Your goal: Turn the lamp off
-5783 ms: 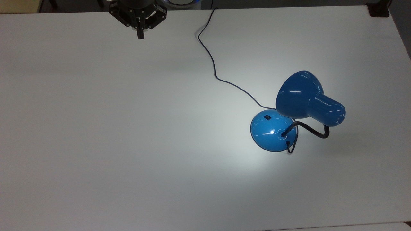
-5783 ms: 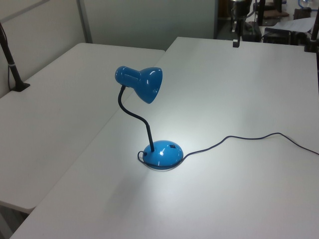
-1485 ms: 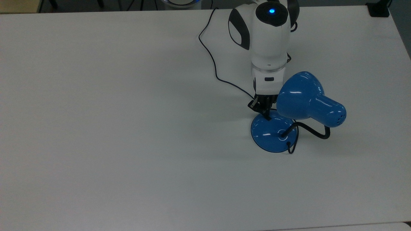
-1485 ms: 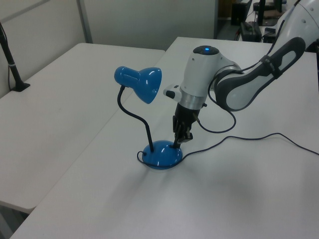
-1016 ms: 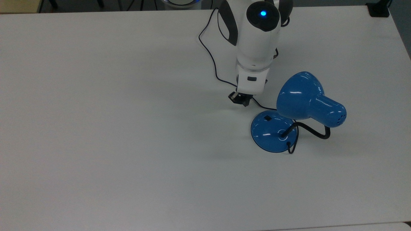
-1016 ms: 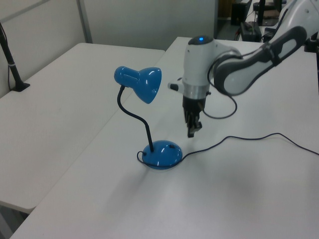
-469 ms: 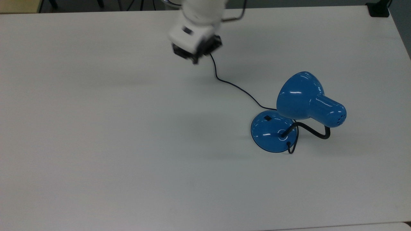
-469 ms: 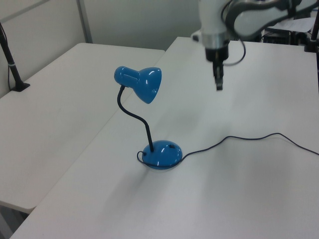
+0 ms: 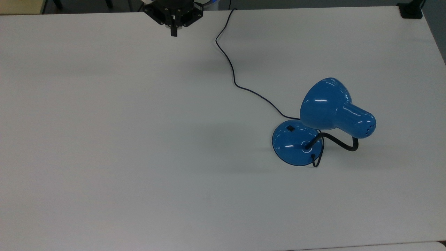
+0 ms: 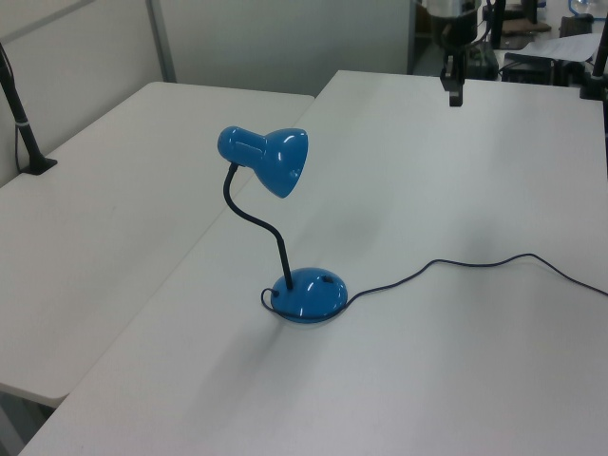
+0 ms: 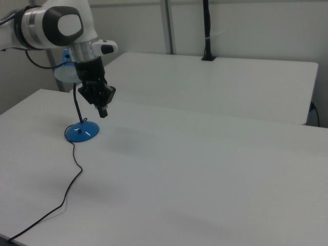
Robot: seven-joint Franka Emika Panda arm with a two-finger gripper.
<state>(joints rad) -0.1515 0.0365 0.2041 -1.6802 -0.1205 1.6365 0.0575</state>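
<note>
Now my gripper (image 9: 173, 32) hangs pinched shut on nothing at the top view's upper edge, well apart from the lamp (image 9: 322, 122), which stands toward the top view's lower right. No glow under its shade (so, I judge, it's off); its cord (image 9: 230, 66) trails back toward me.

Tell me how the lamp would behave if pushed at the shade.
The lamp would probably tip rather than slide: its shade hangs out beyond the base on a thin bent neck. The neck would likely flex first. The glossy shade looks slippery, and the cord might drag.
</note>
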